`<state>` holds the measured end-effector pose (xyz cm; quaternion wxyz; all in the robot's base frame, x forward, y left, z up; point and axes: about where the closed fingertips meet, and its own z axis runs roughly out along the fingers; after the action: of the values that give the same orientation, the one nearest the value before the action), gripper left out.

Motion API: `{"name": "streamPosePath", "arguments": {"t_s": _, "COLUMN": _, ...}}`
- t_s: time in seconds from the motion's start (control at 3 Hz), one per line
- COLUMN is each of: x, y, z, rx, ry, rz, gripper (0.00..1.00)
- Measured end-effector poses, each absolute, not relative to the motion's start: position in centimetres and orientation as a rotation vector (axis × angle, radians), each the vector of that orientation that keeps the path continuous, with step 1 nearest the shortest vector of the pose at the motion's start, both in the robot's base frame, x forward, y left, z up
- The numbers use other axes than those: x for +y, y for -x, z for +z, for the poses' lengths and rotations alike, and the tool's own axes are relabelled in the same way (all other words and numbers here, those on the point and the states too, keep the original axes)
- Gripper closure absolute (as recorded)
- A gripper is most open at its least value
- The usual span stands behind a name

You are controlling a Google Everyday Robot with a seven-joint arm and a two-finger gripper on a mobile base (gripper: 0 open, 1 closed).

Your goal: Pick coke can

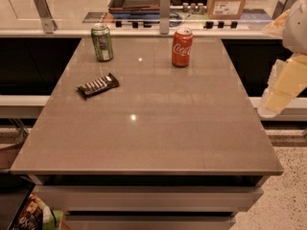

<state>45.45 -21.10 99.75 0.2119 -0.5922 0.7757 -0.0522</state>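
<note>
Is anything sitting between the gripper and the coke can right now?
Nothing visible. The gripper hangs off the table's right edge, and only bare tabletop lies between it and the upright coke can. The green can and candy bar sit left of the coke can, off that line.
</note>
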Motion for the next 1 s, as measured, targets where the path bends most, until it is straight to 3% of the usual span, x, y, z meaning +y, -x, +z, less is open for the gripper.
{"name": "streamPosePath", "arguments": {"t_s": 1.0, "x": -20.3, "y": -54.1, "z": 99.0, "rx": 2.061, "ry": 1.232, "rz": 0.008, "gripper": 0.0}}
